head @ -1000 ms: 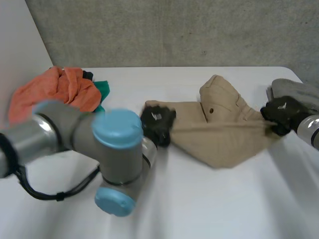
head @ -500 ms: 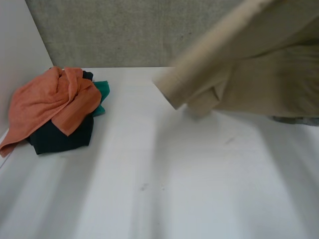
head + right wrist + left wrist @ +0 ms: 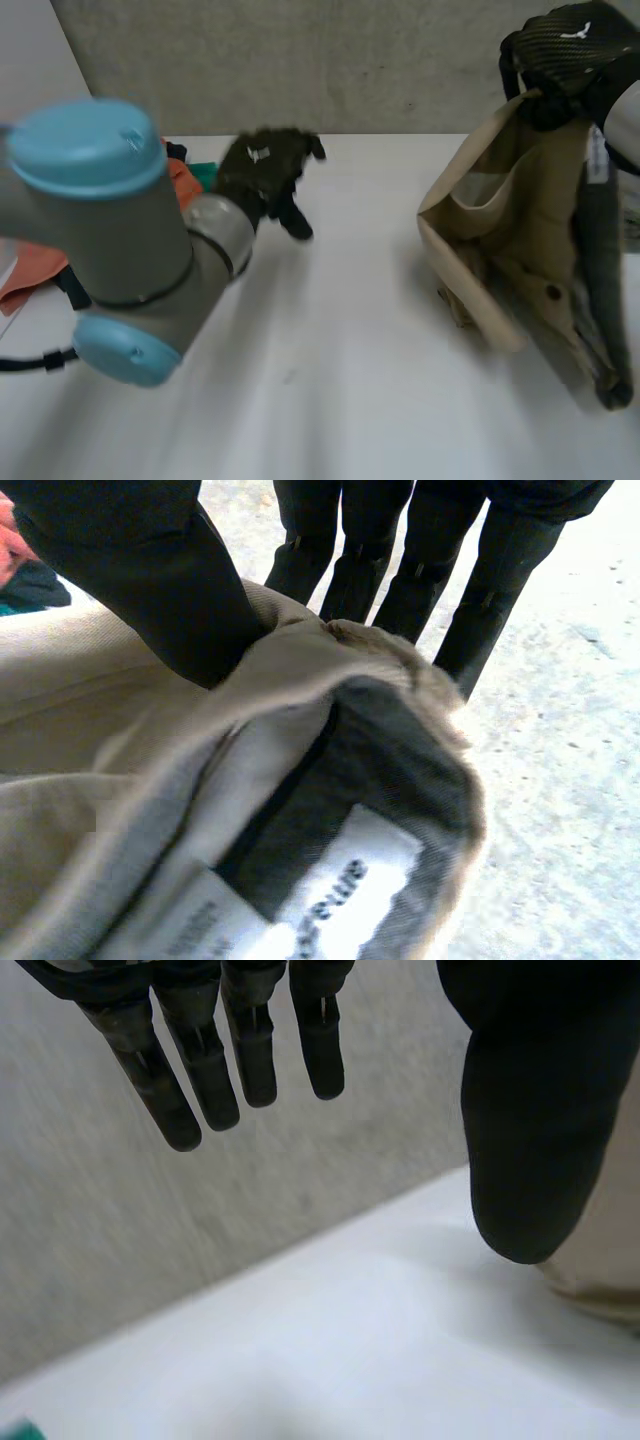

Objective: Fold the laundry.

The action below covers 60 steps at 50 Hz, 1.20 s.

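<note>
The tan shorts are not folded yet: they hang crumpled at the frame's right, their waistband pinched by the right hand (image 3: 570,45) at upper right. The left hand (image 3: 262,172), centre-left, is empty, fingers straight. A pile (image 3: 25,278) waits at far left. The shorts look a stiff twill, dark-lined, with a white label (image 3: 310,900).

Where my three cameras look

My head camera sits behind and between my arms (image 3: 110,230) and looks down at the white tabletop (image 3: 380,400) toward the grey wall (image 3: 350,60). My left wrist camera looks along my left hand (image 3: 520,1120), very near, at that same wall and tabletop. My right wrist camera looks along my right hand (image 3: 150,590), close up on the tan cloth (image 3: 100,710), which the head camera sees too.
</note>
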### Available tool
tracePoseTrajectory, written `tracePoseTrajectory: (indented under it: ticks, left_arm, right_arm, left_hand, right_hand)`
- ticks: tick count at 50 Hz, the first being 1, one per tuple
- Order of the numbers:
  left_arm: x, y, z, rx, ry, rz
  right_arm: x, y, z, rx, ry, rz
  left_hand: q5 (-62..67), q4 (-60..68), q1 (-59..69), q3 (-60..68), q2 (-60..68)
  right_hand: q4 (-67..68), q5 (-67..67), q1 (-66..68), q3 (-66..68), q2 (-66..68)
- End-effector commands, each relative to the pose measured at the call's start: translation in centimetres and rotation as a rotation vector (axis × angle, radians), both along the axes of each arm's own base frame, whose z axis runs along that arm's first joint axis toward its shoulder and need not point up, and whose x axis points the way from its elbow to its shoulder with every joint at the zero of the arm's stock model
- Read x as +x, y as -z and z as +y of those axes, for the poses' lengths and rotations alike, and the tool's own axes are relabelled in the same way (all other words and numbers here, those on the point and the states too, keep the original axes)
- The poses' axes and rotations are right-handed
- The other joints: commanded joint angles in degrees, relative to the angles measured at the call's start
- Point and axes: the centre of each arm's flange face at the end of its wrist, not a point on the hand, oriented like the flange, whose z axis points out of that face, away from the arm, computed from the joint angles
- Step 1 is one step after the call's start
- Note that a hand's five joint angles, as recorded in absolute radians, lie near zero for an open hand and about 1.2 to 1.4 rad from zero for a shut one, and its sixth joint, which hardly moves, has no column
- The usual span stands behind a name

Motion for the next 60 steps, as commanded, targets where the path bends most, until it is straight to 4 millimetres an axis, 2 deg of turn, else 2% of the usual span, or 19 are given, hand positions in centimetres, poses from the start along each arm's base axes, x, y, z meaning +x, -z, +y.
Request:
tracePoseTrajectory:
  ticks: [1,7,16,21,26,31,32,35,37,38,41,42,46,47,50,51,55,58,60]
  left_arm:
    - [0.4,2.1,0.1,0.144,-0.020,0.092]
    - [-0.8,4.1,0.5,0.274,0.040,0.175]
    - [-2.3,4.6,0.8,0.434,0.095,0.357]
    - [-3.5,5.9,0.2,0.467,0.080,0.377]
    - [-5.5,8.1,1.2,0.495,0.102,0.349]
    - [-5.6,9.5,0.7,0.500,0.068,0.338]
    - [-5.6,9.9,0.5,0.498,0.056,0.336]
    - [-5.7,10.6,-0.3,0.482,0.017,0.331]
    - [-5.8,10.9,-0.8,0.474,0.000,0.329]
    - [-5.8,10.9,-0.8,0.472,-0.001,0.329]
    - [-5.4,10.4,-1.5,0.458,-0.014,0.327]
    - [-5.2,10.0,-1.6,0.449,-0.015,0.326]
    - [-3.7,3.4,-1.5,0.315,-0.001,0.340]
    - [-2.5,0.8,-1.6,0.249,-0.011,0.338]
    - [-0.3,-2.7,-1.8,0.140,-0.030,0.329]
    - [0.8,-5.1,-1.5,0.058,-0.037,0.317]
    - [2.9,-10.5,0.4,-0.135,-0.037,0.275]
    - [3.8,-12.7,1.7,-0.218,-0.036,0.252]
    - [4.7,-14.7,3.2,-0.294,-0.039,0.237]
  right_arm:
    - [1.7,-0.1,1.6,0.002,-0.040,-0.007]
    - [3.4,0.1,3.3,0.004,-0.071,-0.002]
    - [4.1,1.5,4.5,0.045,-0.082,0.020]
    - [4.1,1.6,4.7,0.050,-0.085,0.020]
    - [4.0,1.2,4.9,0.041,-0.085,0.015]
    - [3.9,0.8,5.2,0.032,-0.085,0.007]
    - [3.9,0.7,5.2,0.030,-0.085,0.004]
    - [3.7,0.2,5.4,0.020,-0.082,-0.002]
    - [3.6,-0.2,5.7,0.009,-0.083,-0.006]
    - [3.6,-0.3,5.8,0.005,-0.082,-0.009]
    - [3.3,-1.1,6.1,-0.018,-0.080,-0.015]
    - [3.2,-1.3,6.2,-0.027,-0.077,-0.017]
    - [2.5,-2.9,6.9,-0.080,-0.068,-0.027]
    - [2.4,-3.3,7.1,-0.090,-0.069,-0.030]
    - [2.1,-4.4,7.7,-0.127,-0.072,-0.043]
    - [2.0,-4.6,7.7,-0.133,-0.070,-0.044]
    - [0.8,-5.3,7.5,-0.150,-0.030,-0.038]
    - [-0.4,-6.2,7.8,-0.188,0.010,-0.025]
    - [-1.1,-7.5,8.8,-0.229,0.025,-0.027]
  left_hand:
    - [-0.49,-0.86,-1.92,-1.89,-1.80]
    - [-0.32,-0.70,-1.76,-1.72,-1.63]
    - [0.52,0.14,-0.92,-0.88,-0.79]
    - [0.86,0.48,-0.58,-0.55,-0.45]
    - [1.86,1.49,0.43,0.46,0.55]
    - [5.22,4.84,3.79,3.82,3.91]
    - [6.90,6.52,5.46,5.49,5.58]
    - [26.53,26.15,25.10,25.13,25.22]
    - [50.54,50.16,49.11,49.14,49.23]
    - [56.95,56.57,55.52,55.55,55.64]
    - [57.02,56.64,55.58,55.61,55.71]
    - [57.02,56.64,55.58,55.61,55.71]
    - [57.02,56.64,55.58,55.61,55.71]
    - [57.02,56.64,55.58,55.61,55.71]
    - [57.02,56.64,55.58,55.61,55.71]
    - [57.02,56.64,55.58,55.61,55.71]
    - [57.02,56.64,55.58,55.61,55.71]
    - [57.02,56.64,55.58,55.61,55.71]
    - [57.02,56.64,55.58,55.61,55.71]
  right_hand:
    - [11.32,13.05,15.87,11.83,12.45]
    - [11.32,13.05,15.87,11.83,12.45]
    - [11.32,13.05,15.87,11.83,12.45]
    - [11.32,13.05,15.87,11.83,12.45]
    - [11.32,13.05,15.87,11.83,12.45]
    - [11.32,13.05,15.87,11.83,12.45]
    - [11.32,13.05,15.87,11.83,12.45]
    - [11.32,13.05,15.87,11.83,12.45]
    - [11.32,13.05,15.87,11.83,12.45]
    - [11.32,13.05,15.87,11.83,12.45]
    - [11.32,13.05,15.87,11.83,12.45]
    - [11.32,13.05,15.87,11.83,12.45]
    - [11.32,13.05,15.87,11.83,12.45]
    - [11.32,13.05,15.87,11.83,12.45]
    - [11.32,13.05,15.87,11.83,12.45]
    - [11.32,13.05,15.87,11.83,12.45]
    - [11.32,13.05,15.87,11.83,12.45]
    - [11.32,13.05,15.87,11.83,12.45]
    - [11.32,13.05,15.87,11.83,12.45]
